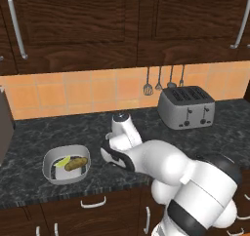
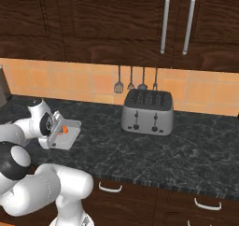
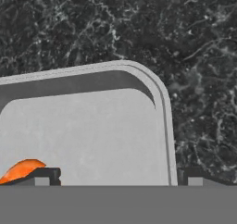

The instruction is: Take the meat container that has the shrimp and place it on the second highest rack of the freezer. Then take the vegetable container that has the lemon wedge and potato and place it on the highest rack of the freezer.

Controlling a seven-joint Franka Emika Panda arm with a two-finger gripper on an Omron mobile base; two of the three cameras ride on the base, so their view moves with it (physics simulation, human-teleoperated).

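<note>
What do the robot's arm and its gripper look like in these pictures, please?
The arm is built of glossy white, rounded segments joined by dark grey to black bands at the joints. No cables show on it. The gripper ends in two small dark, blocky fingertips, each with a lighter grey pad face, seen in the hand view.

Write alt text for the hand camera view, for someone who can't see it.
Close view down onto a pale grey meat container with a rounded corner, lying over a black marbled counter. An orange shrimp shows at its lower left, and the gripper has one dark fingertip inside the rim and one outside it.
</note>
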